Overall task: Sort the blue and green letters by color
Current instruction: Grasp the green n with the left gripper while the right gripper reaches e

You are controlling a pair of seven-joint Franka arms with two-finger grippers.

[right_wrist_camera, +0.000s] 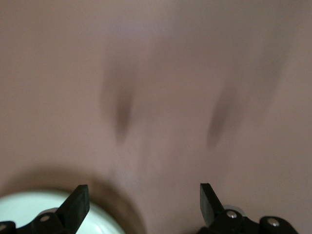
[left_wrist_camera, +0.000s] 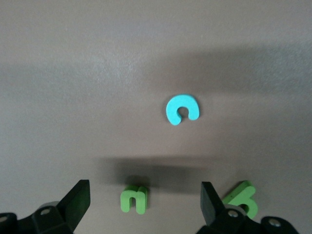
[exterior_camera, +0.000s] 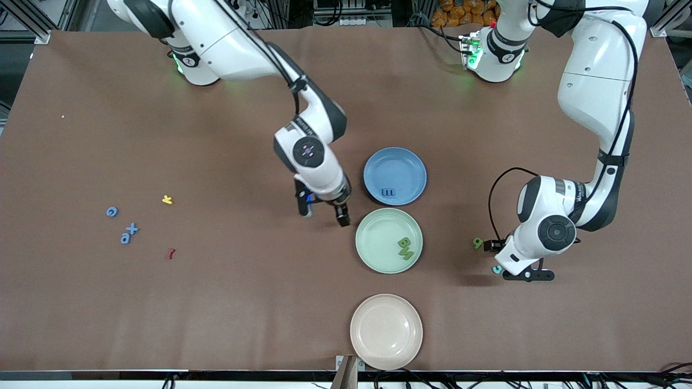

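- Three blue letters (exterior_camera: 123,227) lie loose on the brown desk (exterior_camera: 216,313) toward the right arm's end, a small yellow letter (exterior_camera: 167,200) and a dark red letter (exterior_camera: 170,253) near them.
- The right hand (exterior_camera: 324,213) hangs just above the desk beside the green plate (exterior_camera: 373,254), its fingers spread wide and holding nothing.
- A blue E (exterior_camera: 388,192) rests in the blue plate (exterior_camera: 394,162); the green B and M (exterior_camera: 405,248) sit together in the green plate.
- A pink plate (exterior_camera: 386,331), nearest the front camera, holds no letters.
- A green 9 (exterior_camera: 478,243) lies on the desk toward the left arm's end.
- The left hand (left_wrist_camera: 145,202) hovers low with fingers wide apart and empty, a green n (left_wrist_camera: 133,199) between them and a cyan letter (left_wrist_camera: 182,109) close by.
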